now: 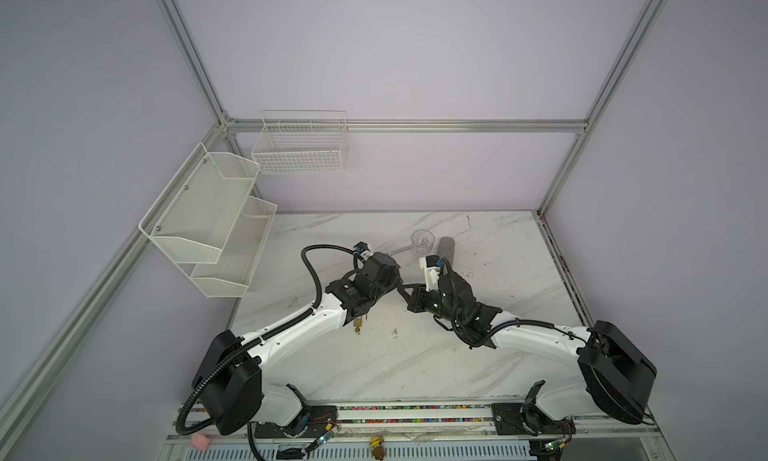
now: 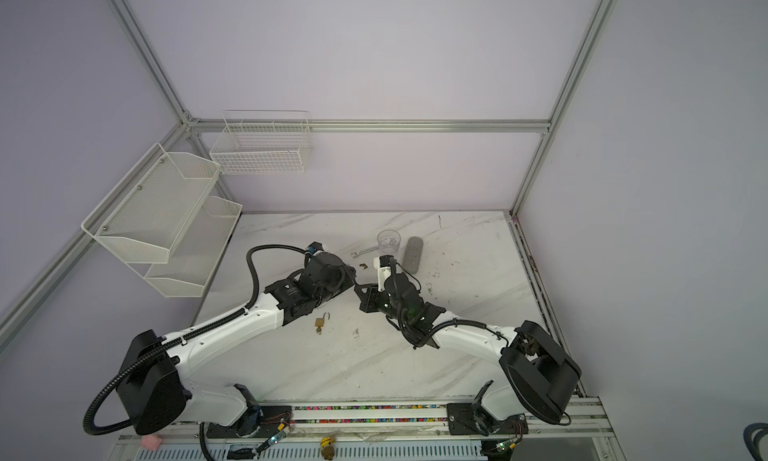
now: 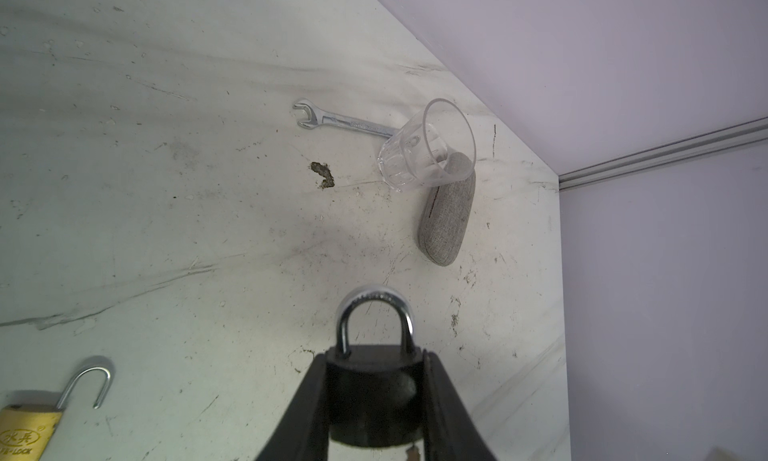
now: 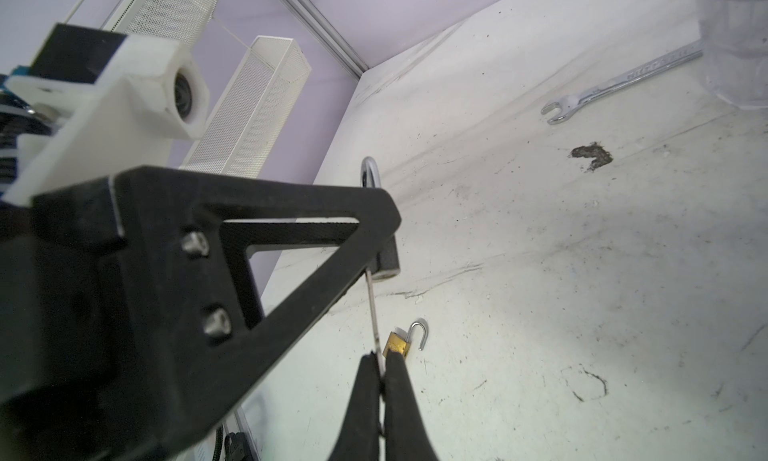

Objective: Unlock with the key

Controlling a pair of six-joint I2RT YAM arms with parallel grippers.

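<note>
A: Where do we have the black padlock?

B: Off the worktop, near the centre of both top views, where the two arms meet. Our left claw clamps its dark body by the flat sides. The shackle is shut and sticks out clear past the fingertips.

A: And the key?

B: Our right claw is pinched closed on it, and the thin blade runs up to the underside of the lock. We cannot tell whether the tip sits in the keyhole, because the left claw hides that spot.

A: How will they handle?

B: We judge the lock rigid, dense for its size and smooth, so it could slip round when we twist. The side grip on the body looks right to us. The key seems stiff, light and thin and may pivot in the pinch, so we should hold it at the head.

A: The brass padlock?

B: It lies lower left of centre in a top view, shackle open, apart from both claws.
</note>
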